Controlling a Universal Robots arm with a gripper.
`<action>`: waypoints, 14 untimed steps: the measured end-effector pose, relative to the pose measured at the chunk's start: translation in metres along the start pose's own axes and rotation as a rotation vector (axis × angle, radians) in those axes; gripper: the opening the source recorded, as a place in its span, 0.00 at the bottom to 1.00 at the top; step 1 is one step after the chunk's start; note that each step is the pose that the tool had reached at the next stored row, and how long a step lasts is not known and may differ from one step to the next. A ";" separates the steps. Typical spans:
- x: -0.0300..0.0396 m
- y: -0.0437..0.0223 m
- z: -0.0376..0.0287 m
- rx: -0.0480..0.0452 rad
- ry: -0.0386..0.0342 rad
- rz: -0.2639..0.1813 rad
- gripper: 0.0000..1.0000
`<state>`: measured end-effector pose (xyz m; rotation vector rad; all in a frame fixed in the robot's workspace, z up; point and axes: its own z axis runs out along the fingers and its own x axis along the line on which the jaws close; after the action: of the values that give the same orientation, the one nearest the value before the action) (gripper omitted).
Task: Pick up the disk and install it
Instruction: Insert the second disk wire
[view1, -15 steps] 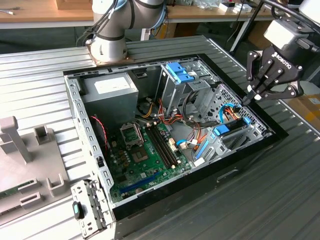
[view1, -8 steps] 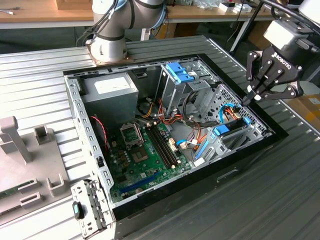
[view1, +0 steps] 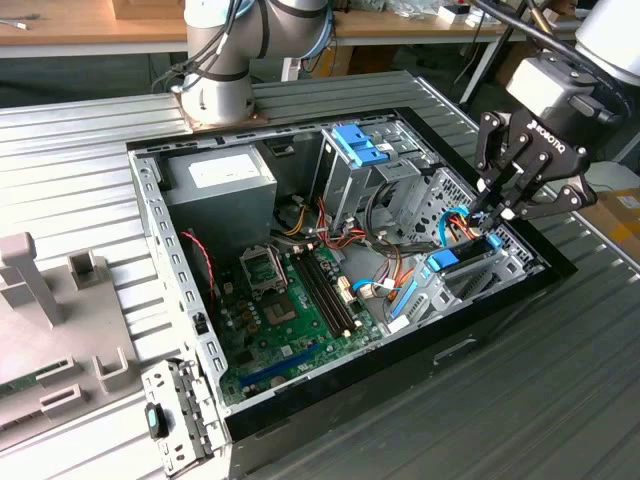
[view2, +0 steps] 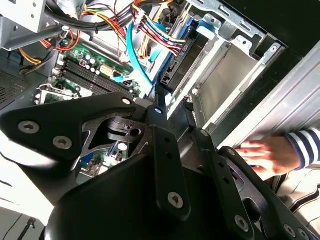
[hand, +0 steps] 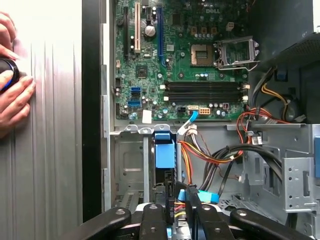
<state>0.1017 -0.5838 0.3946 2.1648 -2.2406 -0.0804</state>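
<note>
In the exterior view, the black gripper reaches into the open computer case at the view's right, fingers part open just beyond the end of the blue-framed black disk, which stands edge-up in the drive bay. A tilt could jam it against the bay wall.

The second wrist view adds a person's hand beside the case.

The first wrist view adds the green motherboard and orange cables near the bay, a likely snag.

Open room above the motherboard; cable tangle (orange, black) crowding the drive bay beside the claw.
</note>
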 end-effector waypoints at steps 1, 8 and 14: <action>0.0000 0.0002 0.0005 0.0000 0.0000 0.000 0.30; -0.0045 0.0007 -0.0048 0.0000 -0.0003 0.000 0.30; -0.0064 0.0046 -0.0051 0.0016 -0.0024 0.000 0.30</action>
<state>0.0976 -0.5773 0.4000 2.1668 -2.2425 -0.0813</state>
